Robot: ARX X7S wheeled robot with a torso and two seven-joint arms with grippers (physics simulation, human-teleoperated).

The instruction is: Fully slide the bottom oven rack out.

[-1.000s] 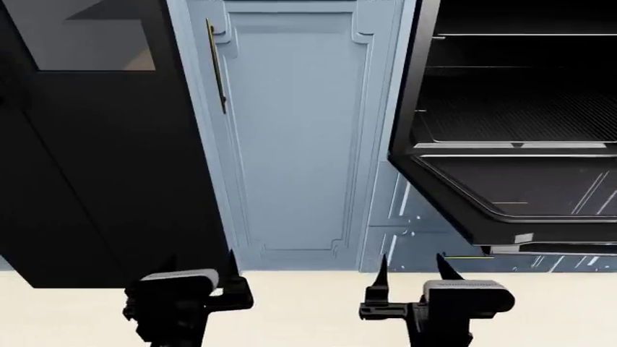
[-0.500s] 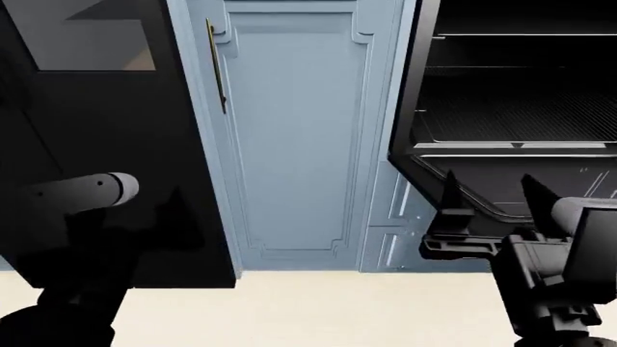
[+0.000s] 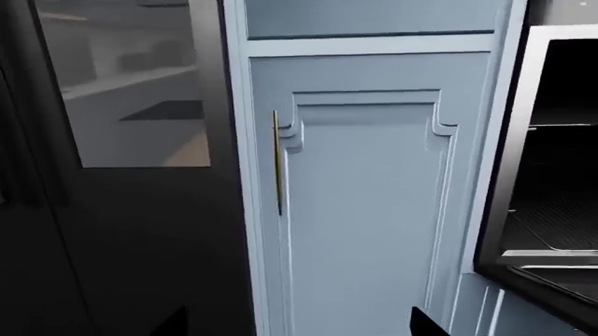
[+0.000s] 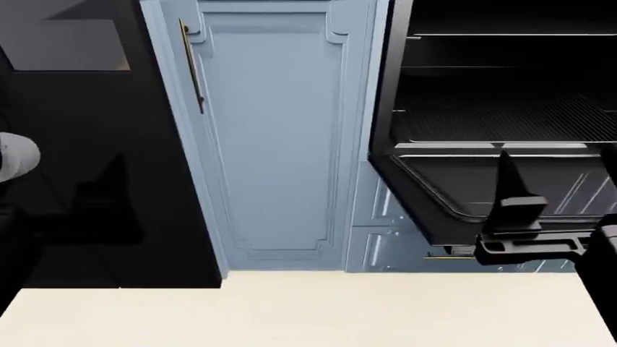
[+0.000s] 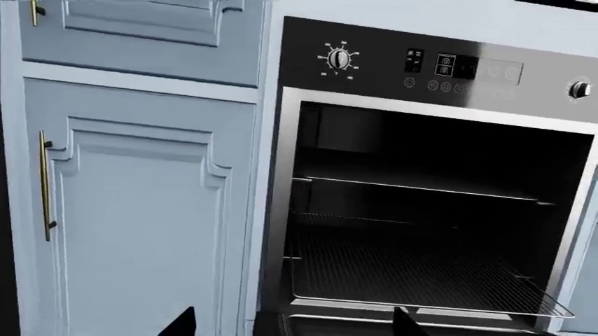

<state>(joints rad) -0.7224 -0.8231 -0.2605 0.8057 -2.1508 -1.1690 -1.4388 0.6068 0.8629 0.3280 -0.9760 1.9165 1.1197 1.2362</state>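
The oven (image 5: pixel 430 70) stands open, its dark glass door (image 4: pixel 453 177) dropped down. The bottom oven rack (image 5: pixel 411 273) lies inside the black cavity, its bright front edge at the cavity mouth; it also shows in the head view (image 4: pixel 501 116). My right gripper (image 4: pixel 550 199) is open and empty, hovering over the lowered door in front of the rack, apart from it. In the right wrist view its fingertips (image 5: pixel 182 323) frame the oven's lower left corner. My left gripper (image 3: pixel 299 325) is open and empty, facing the pale blue cabinet, away from the oven.
A thin upper rack (image 5: pixel 421 189) crosses the cavity above. A pale blue cabinet door (image 4: pixel 274 130) with a brass handle (image 4: pixel 191 65) stands left of the oven. A tall black panel (image 4: pixel 87 181) fills the far left. Cream floor (image 4: pixel 308 311) lies below.
The head view has shifted right, so the cabinet and oven sit further left. My right gripper moved right, in front of the oven door. My left arm slid toward the left edge.
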